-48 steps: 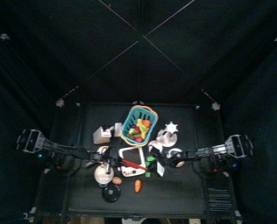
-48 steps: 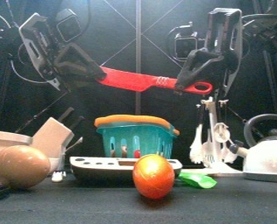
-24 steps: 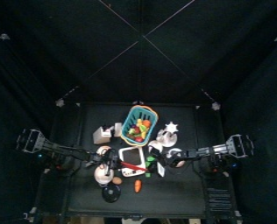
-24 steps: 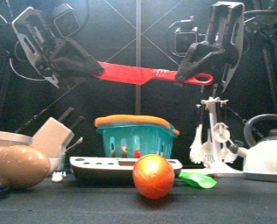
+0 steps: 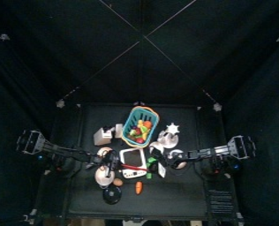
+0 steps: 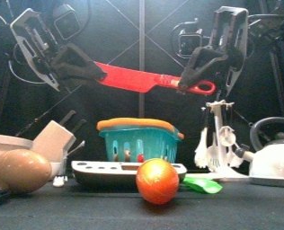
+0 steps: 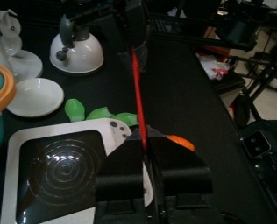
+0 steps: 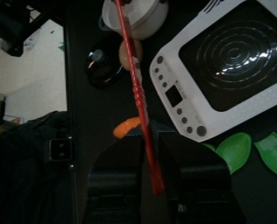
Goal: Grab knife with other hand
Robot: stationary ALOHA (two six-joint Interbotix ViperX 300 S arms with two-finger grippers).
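Two grippers, left [image 6: 82, 72] newly clamping knife [image 6: 138, 80] (right [image 6: 192, 79] loosening)

Top view is dim overall; black curtains [image 5: 59, 53] swallow most light, and only the table's middle is lit. In the front view, light falls from above and front, with glare on the kettle [image 6: 274, 160] and a highlight on the carrot [image 6: 156, 181]. The nearest objects are slightly soft. Wrist views are unevenly lit; jaws are dark, blurred at the bottom edge.
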